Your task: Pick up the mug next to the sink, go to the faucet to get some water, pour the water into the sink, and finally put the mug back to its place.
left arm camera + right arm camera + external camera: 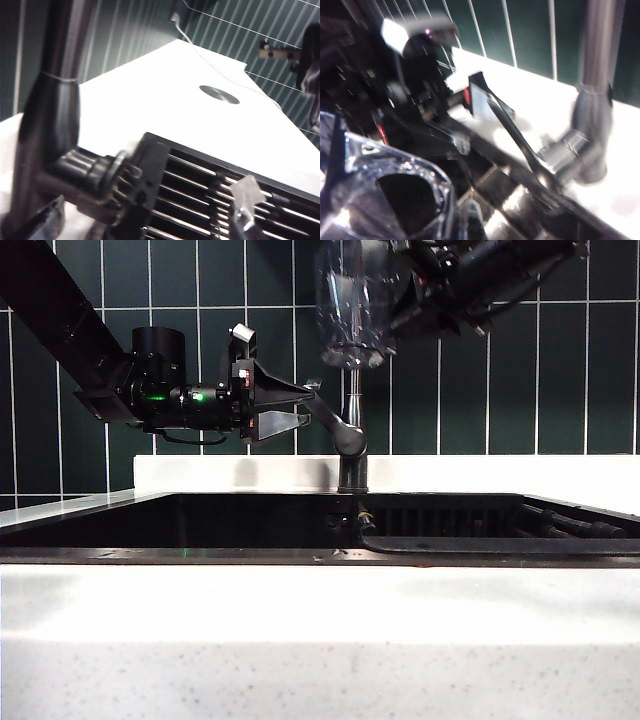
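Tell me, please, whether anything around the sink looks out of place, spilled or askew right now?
Nothing looks spilled or damaged. The mug hangs high above the sink, shut in the right pincer beside the faucet, and the left pincer stands open at the faucet's lever, as the task would call for.

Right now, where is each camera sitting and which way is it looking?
Exterior view: in front of the counter, level, facing the sink and tiled wall; both arms show, left gripper open at the faucet lever, right gripper shut on the mug up high.
Left wrist view: beside the faucet, looking across counter and rack; one fingertip shows.
Right wrist view: above, looking down past the mug at the faucet and left gripper.
All views share the faucet.
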Tool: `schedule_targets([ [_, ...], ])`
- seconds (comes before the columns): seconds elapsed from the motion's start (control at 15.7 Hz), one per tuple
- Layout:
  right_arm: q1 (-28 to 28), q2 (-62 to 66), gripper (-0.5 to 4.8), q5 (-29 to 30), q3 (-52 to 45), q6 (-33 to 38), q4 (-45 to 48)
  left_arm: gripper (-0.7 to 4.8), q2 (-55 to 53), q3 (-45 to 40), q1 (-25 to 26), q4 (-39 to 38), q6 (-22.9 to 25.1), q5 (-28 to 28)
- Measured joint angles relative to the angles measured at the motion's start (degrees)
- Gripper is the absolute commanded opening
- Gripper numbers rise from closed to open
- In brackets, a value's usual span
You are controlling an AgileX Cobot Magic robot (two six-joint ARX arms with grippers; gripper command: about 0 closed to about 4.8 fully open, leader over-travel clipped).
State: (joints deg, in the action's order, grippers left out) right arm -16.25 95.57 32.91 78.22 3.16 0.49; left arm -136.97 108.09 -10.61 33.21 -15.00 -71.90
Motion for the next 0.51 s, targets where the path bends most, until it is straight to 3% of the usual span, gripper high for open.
schedule_targets([
  [0.51, -0.7, 1.7, -0.07, 0.2, 5.7, 0.1, -0.4, 4.30, 0.0, 0.0, -0.9, 2.4, 0.7, -1.0],
])
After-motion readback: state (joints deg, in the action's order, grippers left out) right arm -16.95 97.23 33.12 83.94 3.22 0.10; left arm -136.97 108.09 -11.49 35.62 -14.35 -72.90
